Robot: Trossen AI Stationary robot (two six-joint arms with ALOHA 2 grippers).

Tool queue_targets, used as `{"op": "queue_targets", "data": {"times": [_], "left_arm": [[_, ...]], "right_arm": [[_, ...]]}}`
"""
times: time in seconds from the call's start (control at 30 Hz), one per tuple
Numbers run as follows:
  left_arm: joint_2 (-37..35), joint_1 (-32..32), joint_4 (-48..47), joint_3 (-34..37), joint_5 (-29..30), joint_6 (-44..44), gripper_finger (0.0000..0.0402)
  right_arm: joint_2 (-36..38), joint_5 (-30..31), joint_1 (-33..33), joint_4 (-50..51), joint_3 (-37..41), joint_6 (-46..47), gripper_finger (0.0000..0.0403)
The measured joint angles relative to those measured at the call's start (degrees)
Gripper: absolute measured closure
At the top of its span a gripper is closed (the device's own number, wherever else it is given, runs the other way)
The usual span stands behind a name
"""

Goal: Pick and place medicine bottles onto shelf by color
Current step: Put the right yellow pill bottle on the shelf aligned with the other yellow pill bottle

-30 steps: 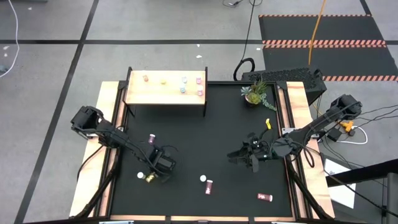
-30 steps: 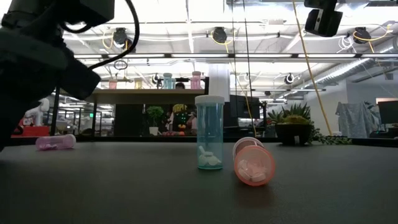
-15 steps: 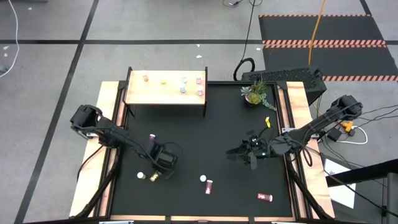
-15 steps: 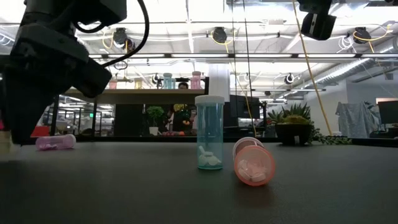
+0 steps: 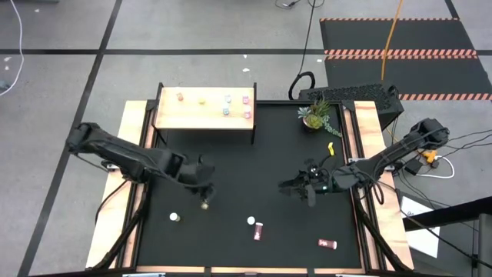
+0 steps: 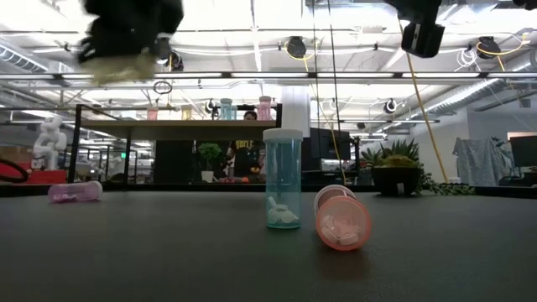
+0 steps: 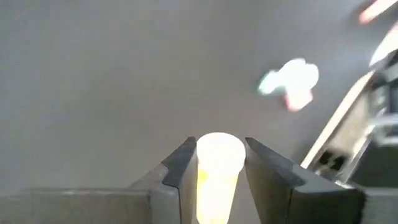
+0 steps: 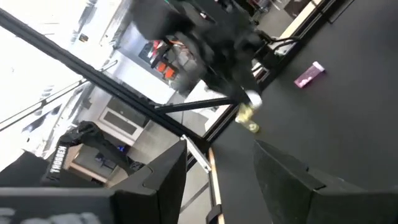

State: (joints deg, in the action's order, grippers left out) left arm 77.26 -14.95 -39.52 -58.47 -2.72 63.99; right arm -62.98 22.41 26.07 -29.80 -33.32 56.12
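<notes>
This is a robotics lab or test floor inside a large open industrial-style office. The bench (image 5: 254,177) is a black mat framed by pale wooden rails (image 5: 369,146), standing on a grey concrete floor marked with black tape lines (image 5: 92,73). A red-and-white hazard-striped mat (image 5: 400,54) lies beyond it, and loose cables (image 5: 304,46) trail across the floor. Across the room, exposed ducts and pipes (image 6: 495,88) run under a white ceiling with strip lighting (image 6: 252,75), and potted plants (image 6: 394,168) and desks stand in the background.
</notes>
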Motion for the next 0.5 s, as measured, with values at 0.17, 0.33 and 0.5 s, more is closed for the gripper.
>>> {"op": "queue_targets", "data": {"times": [0.17,0.33,0.5], "left_arm": [[-7.83,3.84,0.31,-2.76,12.42,-9.51,0.0285],[-15.94,7.83,-0.09,-2.80,33.37,-20.88,0.0278],[-20.93,12.93,5.84,0.91,44.80,-36.86,0.0276]], "right_arm": [[0.80,-0.06,-1.76,-0.25,-0.02,0.18,0.0227],[2.50,-0.02,-2.88,0.08,0.00,-0.67,0.0227],[4.27,0.35,-3.80,-0.09,-0.02,-2.73,0.0227]]}}
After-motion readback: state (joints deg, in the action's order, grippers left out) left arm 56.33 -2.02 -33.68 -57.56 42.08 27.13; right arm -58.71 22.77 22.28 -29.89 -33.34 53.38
